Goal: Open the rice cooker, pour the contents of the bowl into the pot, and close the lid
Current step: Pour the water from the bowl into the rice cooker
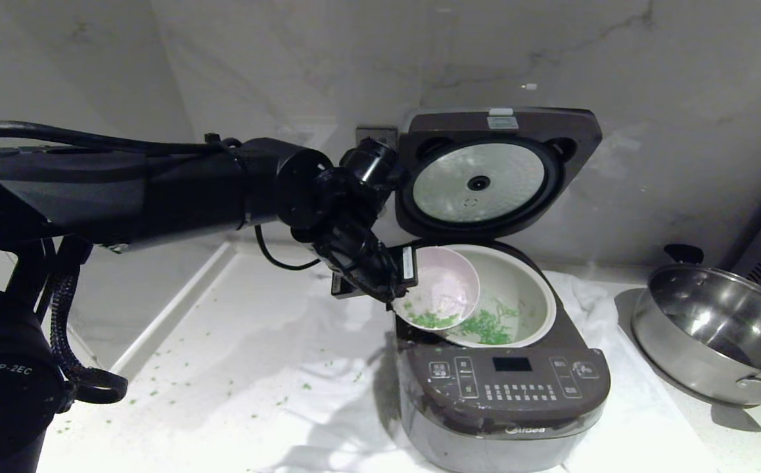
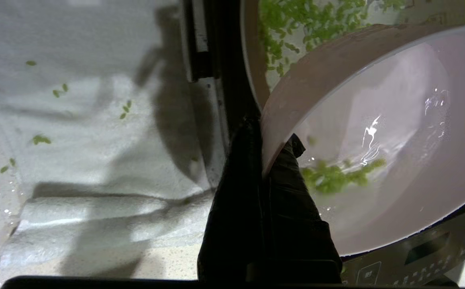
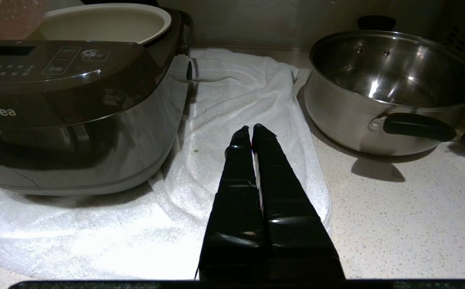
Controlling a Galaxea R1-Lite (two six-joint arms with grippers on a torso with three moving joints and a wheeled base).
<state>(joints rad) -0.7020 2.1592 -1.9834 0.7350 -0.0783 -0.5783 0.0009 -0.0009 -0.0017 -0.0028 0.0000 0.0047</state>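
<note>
The dark brown rice cooker (image 1: 505,394) stands on a white towel with its lid (image 1: 495,171) raised, the pale inner plate facing me. My left gripper (image 1: 401,284) is shut on the rim of the pink bowl (image 1: 443,289), which is tipped over the left edge of the pot (image 1: 538,305). Green contents (image 1: 489,326) lie in the pot; a few bits (image 2: 337,174) still cling inside the bowl (image 2: 397,152). In the left wrist view one finger (image 2: 238,188) is outside the rim and the other inside. My right gripper (image 3: 251,129) is shut and empty, well above the towel to the right of the cooker (image 3: 68,112).
A shiny steel pan (image 1: 715,335) with black handles sits to the right of the cooker. Green bits are scattered on the white counter (image 1: 223,387) and towel (image 3: 236,92) to the left. A marble wall stands close behind; a grey box is at the far right edge.
</note>
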